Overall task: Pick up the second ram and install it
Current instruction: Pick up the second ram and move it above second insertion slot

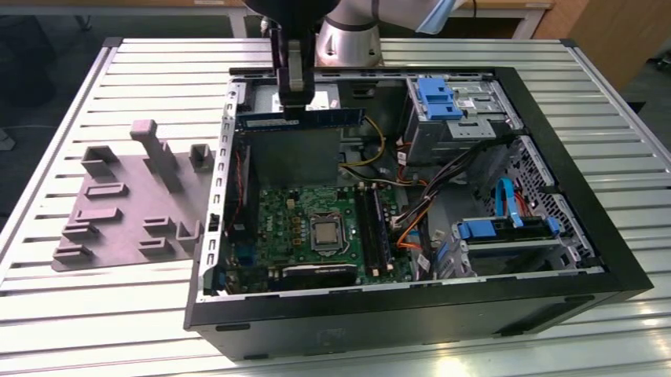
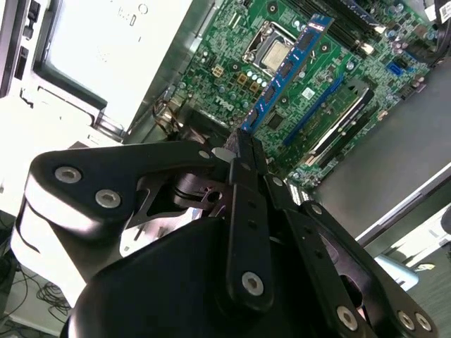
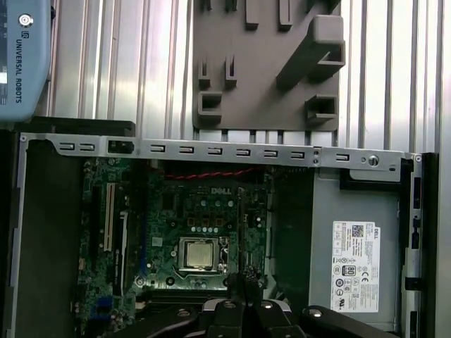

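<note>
A slatted metal table [image 1: 105, 314] carries an open computer case [image 1: 419, 310], with a grey tray [image 1: 115, 212] laid beside it on the exterior view's left. The memory stick [image 1: 335, 118] is held level in the air above the power-supply box [image 1: 294, 157], well apart from the tray and not yet at the green board [image 1: 304, 212]. It is pinched near its middle by the claw [image 1: 294, 100], whose two fingers are pressed flat against its faces. In the second wrist view the memory stick [image 2: 285, 70] is seen reaching out from the claw [image 2: 239, 144] over the board, beside the processor socket.

The stick is judged to be light, thin and stiff, yet fragile. Its chips and contact edge are easily harmed, and it may snap if it is bent or pushed in askew. A hold on the flat faces near the middle, as shown here, is judged sound, since the contact edge is left free and the balance is kept.
</note>
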Controlling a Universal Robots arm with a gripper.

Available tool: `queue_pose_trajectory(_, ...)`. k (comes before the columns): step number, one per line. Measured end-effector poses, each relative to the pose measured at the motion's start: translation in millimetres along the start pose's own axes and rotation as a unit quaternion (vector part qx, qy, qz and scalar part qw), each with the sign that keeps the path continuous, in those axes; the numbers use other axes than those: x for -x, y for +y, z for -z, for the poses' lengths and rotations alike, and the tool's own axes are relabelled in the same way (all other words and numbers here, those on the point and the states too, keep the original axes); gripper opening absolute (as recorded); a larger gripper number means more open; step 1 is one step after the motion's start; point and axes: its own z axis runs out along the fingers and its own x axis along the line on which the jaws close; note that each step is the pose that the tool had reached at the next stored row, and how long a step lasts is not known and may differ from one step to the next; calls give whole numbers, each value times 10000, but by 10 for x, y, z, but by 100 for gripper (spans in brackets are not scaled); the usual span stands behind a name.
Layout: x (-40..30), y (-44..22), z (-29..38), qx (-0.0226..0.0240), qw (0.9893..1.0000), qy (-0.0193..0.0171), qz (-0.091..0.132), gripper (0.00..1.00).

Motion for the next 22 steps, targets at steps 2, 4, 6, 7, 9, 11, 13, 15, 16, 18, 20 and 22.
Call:
queue_pose_trajectory(2,-1,-23,0,0,10000,0,0,11)
queue_pose_trajectory(4,-1,-46,2,0,10000,0,0,11)
queue_pose_trajectory(6,-2,-69,2,0,10000,0,0,11)
queue_pose_trajectory(7,-2,-81,3,0,10000,0,0,11)
queue_pose_trajectory(9,-3,-105,3,0,10000,0,0,11)
queue_pose_trajectory(11,-4,-129,4,0,10000,0,0,11)
queue_pose_trajectory(13,-5,-150,3,0,10000,0,0,11)
queue_pose_trajectory(15,-5,-168,1,0,10000,0,0,11)
queue_pose_trajectory(16,-6,-174,-2,0,10000,-1,0,11)
queue_pose_trajectory(18,-6,-185,-8,0,10000,-1,-1,11)
queue_pose_trajectory(20,-7,-193,-13,0,10000,0,-2,11)
queue_pose_trajectory(22,-7,-202,-19,0,10000,0,-5,11)
